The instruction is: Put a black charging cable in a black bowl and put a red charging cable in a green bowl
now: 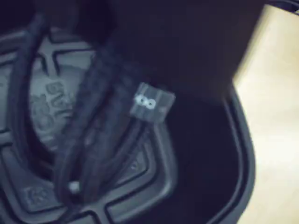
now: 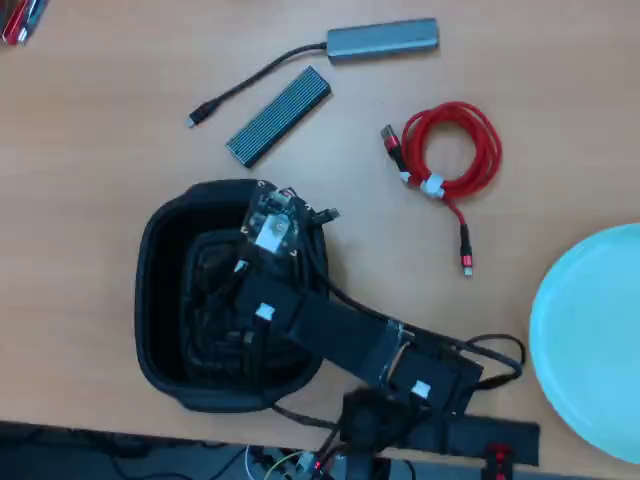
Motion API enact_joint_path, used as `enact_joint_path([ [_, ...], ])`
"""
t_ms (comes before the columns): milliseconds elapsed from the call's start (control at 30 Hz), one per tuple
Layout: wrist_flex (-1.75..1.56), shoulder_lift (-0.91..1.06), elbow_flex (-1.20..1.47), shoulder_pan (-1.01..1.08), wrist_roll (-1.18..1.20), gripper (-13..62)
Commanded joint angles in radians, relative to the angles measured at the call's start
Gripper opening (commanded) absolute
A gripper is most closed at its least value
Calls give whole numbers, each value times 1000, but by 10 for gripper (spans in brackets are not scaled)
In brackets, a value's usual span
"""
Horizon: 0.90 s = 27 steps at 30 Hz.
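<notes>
- While the arm reaches over the black bowl [image 2: 160, 300], the black cable [image 1: 88, 126] shows in the wrist view as blurred dark braided strands, with a small grey plug end at its right.
- Bowl floor has raised ribs and embossed marks; the strands sit over it, inside the walls.
- Red cable [image 2: 455, 150] lies coiled on the worktop [image 2: 90, 180], white tie on the loop, plug ends trailing; well apart from the black bowl.
- Green bowl [image 2: 590, 340] at the overhead view's right edge, partly cut off.
- Worktop is light wood; grey hub [image 2: 383, 40] with black lead and ribbed dark block [image 2: 280, 116] lie at the top.
- End effector [image 2: 245, 265] is above the bowl's inside, cable right below it; jaws not visible, so I cannot tell whether it grips.
</notes>
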Motion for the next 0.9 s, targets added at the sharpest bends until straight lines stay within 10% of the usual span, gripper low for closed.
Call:
enact_joint_path([
  [0,-101,14,-58,-9,-12,-55],
  [600,-110,-169,49,-61,-3,-36],
  [867,-78,-184,132,-81,0,345],
])
